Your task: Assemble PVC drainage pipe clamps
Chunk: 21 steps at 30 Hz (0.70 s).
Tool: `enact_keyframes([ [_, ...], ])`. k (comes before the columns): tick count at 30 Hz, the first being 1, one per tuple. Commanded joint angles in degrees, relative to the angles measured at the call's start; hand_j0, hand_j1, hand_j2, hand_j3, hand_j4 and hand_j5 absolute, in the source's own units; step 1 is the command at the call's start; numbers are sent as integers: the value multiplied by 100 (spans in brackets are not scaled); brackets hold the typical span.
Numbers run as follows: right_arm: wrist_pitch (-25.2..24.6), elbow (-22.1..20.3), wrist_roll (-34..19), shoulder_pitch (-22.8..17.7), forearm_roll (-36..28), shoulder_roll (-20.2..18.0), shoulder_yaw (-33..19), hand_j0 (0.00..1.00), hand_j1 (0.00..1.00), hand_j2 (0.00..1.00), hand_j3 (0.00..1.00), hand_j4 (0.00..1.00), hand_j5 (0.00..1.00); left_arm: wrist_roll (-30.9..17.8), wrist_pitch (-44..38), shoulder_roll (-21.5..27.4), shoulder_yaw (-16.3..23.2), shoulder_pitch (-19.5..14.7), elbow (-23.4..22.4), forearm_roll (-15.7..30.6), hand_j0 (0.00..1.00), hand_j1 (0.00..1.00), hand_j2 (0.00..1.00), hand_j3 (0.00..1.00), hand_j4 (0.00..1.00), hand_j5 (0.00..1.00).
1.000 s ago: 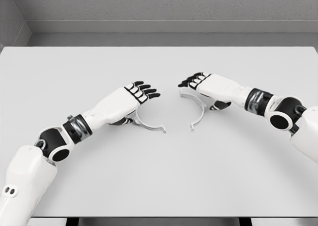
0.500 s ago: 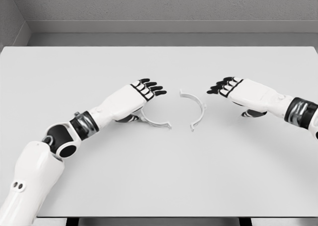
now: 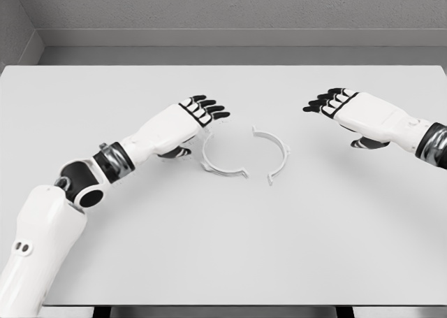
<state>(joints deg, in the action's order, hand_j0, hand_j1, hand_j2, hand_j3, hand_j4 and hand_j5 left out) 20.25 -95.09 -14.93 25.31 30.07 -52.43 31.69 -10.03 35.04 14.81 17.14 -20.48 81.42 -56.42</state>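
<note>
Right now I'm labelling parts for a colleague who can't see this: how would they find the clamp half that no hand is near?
Start at the white table and go to its middle, where two thin white half-rings lie facing each other. Take the right clamp half, lying alone with open table around it. The left clamp half lies just beside the left robot hand; the right robot hand hangs well off to the right.

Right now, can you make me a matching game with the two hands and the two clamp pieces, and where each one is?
Things:
1. left hand
2. right hand
3. left clamp half
4. right clamp half

Places:
A. alone in the table's middle
B. far right, away from both pieces
C. partly under a hand
D. over a clamp piece

Pairs: 1-D, 2-B, 3-C, 4-A
</note>
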Motion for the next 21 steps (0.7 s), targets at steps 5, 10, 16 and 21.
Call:
enact_keyframes([
  [5, 23, -36, -27, -26, -19, 13, 13, 100, 100, 100, 100, 100, 100, 1, -4, -65, 52, -202, -417, 34, 100, 100, 100, 100, 100, 100],
  [10, 23, -106, -27, -35, -19, -13, 4, 100, 100, 100, 100, 100, 100, 10, -4, -259, 263, -246, -399, 26, 100, 100, 100, 100, 100, 100],
  [16, 23, -106, -27, -35, -19, -22, 4, 100, 100, 100, 100, 100, 100, 10, -4, -303, 298, -246, -399, 17, 100, 100, 100, 100, 100, 100],
  [21, 14, -115, -27, -35, -19, -5, 4, 100, 100, 100, 100, 100, 100, 10, -4, -303, 281, -246, -355, 43, 100, 100, 100, 100, 100, 100],
])
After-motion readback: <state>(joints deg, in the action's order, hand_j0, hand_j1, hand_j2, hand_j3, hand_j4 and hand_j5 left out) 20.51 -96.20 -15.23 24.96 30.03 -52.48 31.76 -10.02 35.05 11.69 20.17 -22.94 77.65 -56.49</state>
